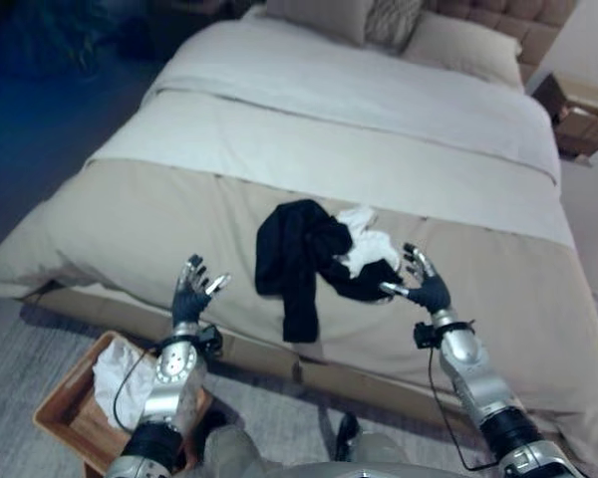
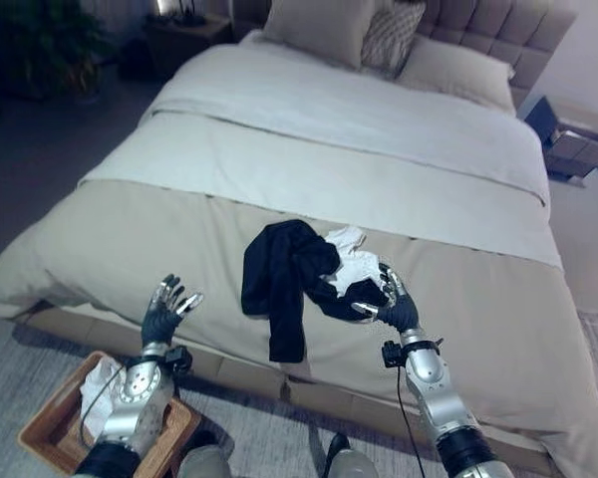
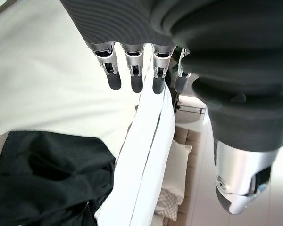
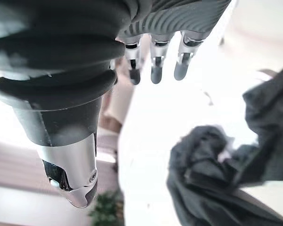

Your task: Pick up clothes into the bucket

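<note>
We see a black garment [image 1: 297,261] lying crumpled on the beige bed cover [image 1: 130,224], near the foot of the bed [image 2: 359,119], with a white garment [image 1: 367,247] bunched against its right side. Our right hand [image 1: 423,285] hovers just beside this pile, fingers spread and relaxed, holding nothing. Our left hand [image 1: 190,296] is raised over the bed's edge, well apart from the clothes, fingers also spread. On the floor below it stands a wooden bucket [image 1: 60,413] with white cloth [image 1: 118,383] inside.
</note>
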Controlling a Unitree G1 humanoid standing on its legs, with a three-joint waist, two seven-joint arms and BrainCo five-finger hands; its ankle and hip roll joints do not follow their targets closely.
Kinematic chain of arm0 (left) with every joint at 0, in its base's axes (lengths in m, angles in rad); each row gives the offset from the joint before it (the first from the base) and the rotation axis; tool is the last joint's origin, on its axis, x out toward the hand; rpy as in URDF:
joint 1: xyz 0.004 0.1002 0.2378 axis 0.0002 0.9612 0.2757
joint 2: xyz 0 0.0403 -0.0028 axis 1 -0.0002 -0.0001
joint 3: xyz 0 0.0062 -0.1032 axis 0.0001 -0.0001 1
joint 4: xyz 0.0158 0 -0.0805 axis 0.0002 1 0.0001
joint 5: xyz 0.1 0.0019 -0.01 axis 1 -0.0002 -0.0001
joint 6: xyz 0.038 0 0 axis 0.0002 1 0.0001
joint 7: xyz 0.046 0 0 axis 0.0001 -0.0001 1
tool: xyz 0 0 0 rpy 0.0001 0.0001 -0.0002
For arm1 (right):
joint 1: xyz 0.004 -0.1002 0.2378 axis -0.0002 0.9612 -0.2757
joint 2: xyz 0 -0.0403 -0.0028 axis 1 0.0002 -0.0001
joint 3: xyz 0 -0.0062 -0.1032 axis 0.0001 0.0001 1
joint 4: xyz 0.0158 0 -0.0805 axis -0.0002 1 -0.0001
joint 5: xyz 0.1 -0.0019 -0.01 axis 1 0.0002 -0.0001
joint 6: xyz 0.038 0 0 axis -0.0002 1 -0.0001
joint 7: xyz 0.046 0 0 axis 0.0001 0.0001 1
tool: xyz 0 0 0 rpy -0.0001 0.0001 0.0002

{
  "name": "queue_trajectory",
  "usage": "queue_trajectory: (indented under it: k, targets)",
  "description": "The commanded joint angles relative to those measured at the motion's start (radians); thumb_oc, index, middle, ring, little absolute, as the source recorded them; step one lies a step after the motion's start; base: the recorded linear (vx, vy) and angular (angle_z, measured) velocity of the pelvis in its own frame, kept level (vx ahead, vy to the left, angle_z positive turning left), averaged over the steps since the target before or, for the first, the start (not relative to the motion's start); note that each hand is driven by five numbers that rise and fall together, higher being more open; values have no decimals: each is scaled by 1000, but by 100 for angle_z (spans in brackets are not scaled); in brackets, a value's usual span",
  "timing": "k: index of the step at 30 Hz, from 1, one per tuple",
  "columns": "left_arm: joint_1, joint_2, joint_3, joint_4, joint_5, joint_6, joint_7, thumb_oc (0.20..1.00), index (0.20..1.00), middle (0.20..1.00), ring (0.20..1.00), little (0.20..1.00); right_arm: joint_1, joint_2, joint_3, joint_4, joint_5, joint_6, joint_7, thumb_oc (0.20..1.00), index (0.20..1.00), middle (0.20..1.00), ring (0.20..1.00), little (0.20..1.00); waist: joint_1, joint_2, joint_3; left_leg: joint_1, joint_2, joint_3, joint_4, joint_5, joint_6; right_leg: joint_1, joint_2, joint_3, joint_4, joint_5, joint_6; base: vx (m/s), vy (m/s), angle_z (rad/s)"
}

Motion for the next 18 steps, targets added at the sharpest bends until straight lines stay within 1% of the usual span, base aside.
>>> queue_trajectory:
  k: [1, 2, 3, 5, 6, 9, 12, 13, 14, 18]
  targets:
    - [-27, 31, -17, -28, 49, -29, -28, 1000, 1000, 1000, 1000, 1000, -53, 7, -11, -11, 6, -34, -24, 1000, 1000, 1000, 1000, 1000, 10, -13, -11, -75, -64, -61, -111, 89, -14, -8, -1, 30, -29, 60, 35, 227, 150, -5]
    - [-17, 26, -22, -27, 38, -28, -43, 1000, 1000, 1000, 1000, 1000, -47, 10, -14, -9, -2, -32, -23, 1000, 1000, 1000, 1000, 1000, 2, -7, -21, -64, -66, -40, -112, 73, -7, 1, -11, 37, -33, 60, 42, 170, 126, -18]
    - [1, 24, -31, -28, 37, -27, -55, 1000, 1000, 1000, 1000, 1000, -41, 14, -15, -1, -5, -28, -19, 1000, 1000, 1000, 1000, 1000, 0, -3, -30, -54, -73, -36, -105, 61, -1, 6, -25, 42, -36, 63, 50, 187, 158, -31]
    - [22, 33, -43, -53, 41, -25, -78, 1000, 1000, 1000, 1000, 1000, -29, 19, -28, -7, -6, -25, -17, 1000, 1000, 1000, 1000, 1000, -3, 0, -36, -43, -90, -5, -95, 46, 11, 16, -56, 55, -38, 74, 64, 152, 158, -34]
    - [33, 41, -46, -61, 51, -27, -85, 1000, 1000, 1000, 1000, 1000, -29, 26, -34, -7, -7, -27, -18, 1000, 1000, 1000, 1000, 1000, -2, 0, -34, -36, -100, 16, -93, 33, 21, 13, -72, 63, -38, 79, 73, 105, 138, -44]
    - [36, 57, -47, -69, 61, -35, -83, 1000, 1000, 1000, 1000, 1000, -68, 39, -29, 31, -27, -26, -38, 1000, 1000, 1000, 1000, 1000, 5, 0, -20, -45, -107, 60, -78, 15, 36, -10, -106, 76, -35, 97, 88, 14, 115, -44]
    - [33, 71, -43, -98, 41, -49, -79, 1000, 1000, 1000, 1000, 1000, -139, 25, -10, 50, -78, -20, -71, 1000, 1000, 1000, 1000, 1000, 8, 2, 18, -87, -110, 82, -43, 1, 46, -59, -126, 86, -23, 111, 94, -123, 72, -31]
    - [17, 83, -48, -116, 30, -59, -67, 1000, 1000, 1000, 1000, 1000, -198, 14, 4, 62, -97, -14, -98, 1000, 1000, 1000, 1000, 1000, 8, 7, 59, -135, -114, 84, -18, 1, 49, -109, -133, 90, -7, 117, 92, -204, 52, -24]
    - [16, 83, -47, -115, 30, -59, -67, 1000, 1000, 1000, 1000, 1000, -200, 14, 4, 63, -97, -14, -99, 1000, 1000, 1000, 1000, 1000, 7, 7, 58, -138, -114, 84, -15, 1, 49, -112, -133, 90, -5, 116, 92, -209, 50, -15]
    - [-8, 100, -66, -145, 12, -72, -44, 1000, 1000, 1000, 1000, 1000, -330, -10, 26, 83, -168, 5, -172, 1000, 1000, 1000, 1000, 1000, 10, 23, 133, -229, -119, 80, 22, 5, 54, -211, -138, 98, 39, 122, 87, -160, 36, -5]
